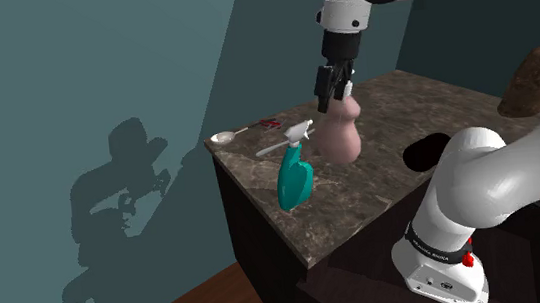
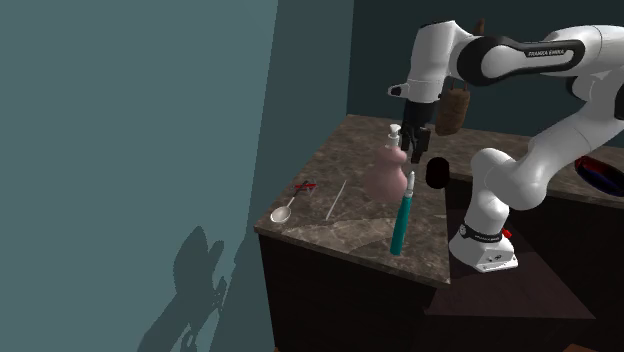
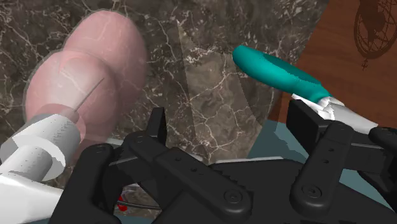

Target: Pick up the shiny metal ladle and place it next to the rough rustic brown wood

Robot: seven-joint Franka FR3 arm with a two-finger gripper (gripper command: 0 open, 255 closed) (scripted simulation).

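Observation:
The ladle (image 1: 223,137) lies at the far corner of the dark marble counter (image 1: 391,185), at the shoulder view's left; it looks pale grey, its small bowl toward the edge. In the second exterior view the ladle (image 2: 283,211) sits near the counter's front left corner. The rough brown wood (image 1: 536,77) stands at the back right, also behind the arm (image 2: 457,108). My gripper (image 1: 331,92) hangs open and empty just above a pink pump bottle (image 1: 343,134), well short of the ladle. In the wrist view my gripper (image 3: 232,130) looks down between that pink bottle (image 3: 95,70) and a teal spray bottle (image 3: 280,70).
The teal spray bottle (image 1: 293,174) stands near the counter's edge, in front of the pink bottle. A small red item (image 1: 269,123) lies by the ladle's handle. A dark round object sits on the counter near the arm. A thin pale stick (image 2: 336,200) lies on the marble.

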